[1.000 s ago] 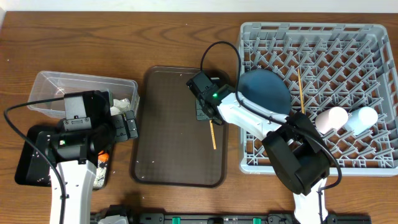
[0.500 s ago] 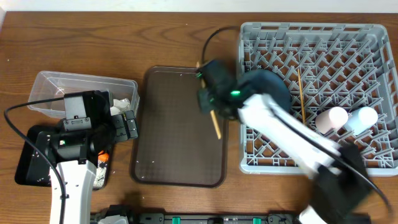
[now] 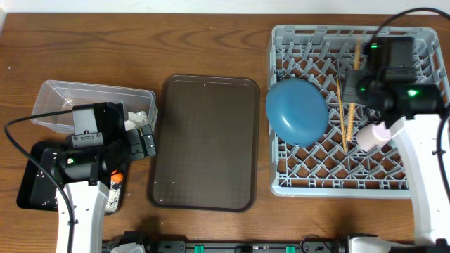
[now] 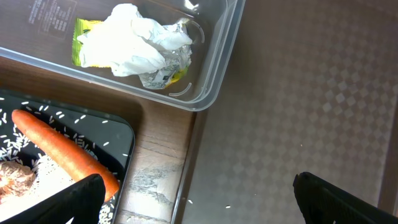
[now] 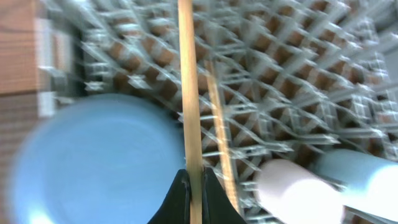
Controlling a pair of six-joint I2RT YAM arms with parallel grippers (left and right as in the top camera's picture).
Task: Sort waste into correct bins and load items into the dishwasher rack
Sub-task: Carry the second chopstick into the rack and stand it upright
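My right gripper (image 3: 362, 70) (image 5: 191, 177) is shut on a thin wooden chopstick (image 5: 188, 87) and holds it over the grey dishwasher rack (image 3: 422, 42) (image 5: 280, 62). The second chopstick (image 3: 342, 112) (image 5: 219, 130) lies in the rack beside the blue plate (image 3: 297, 111) (image 5: 93, 162). The pink cup (image 3: 373, 135) (image 5: 292, 186) and light blue cup (image 5: 354, 174) lie in the rack. My left gripper (image 3: 144, 140) (image 4: 199, 202) is open and empty by the clear tub (image 3: 63, 95) (image 4: 211, 62), which holds the wrapper (image 4: 137, 43). The black tray (image 3: 31, 186) (image 4: 124, 134) holds the carrot (image 4: 62, 152), rice (image 4: 37, 174) and a brownish scrap (image 4: 12, 180). The pale bowl is out of view.
The dark brown serving tray (image 3: 204, 140) (image 4: 298, 93) lies between the bins and the rack, with a few rice grains (image 4: 227, 206) near its left edge. The wooden table (image 3: 105, 42) shows around everything.
My right arm has swung from the brown tray to the right, carrying the chopstick over the rack. The left arm has not moved.
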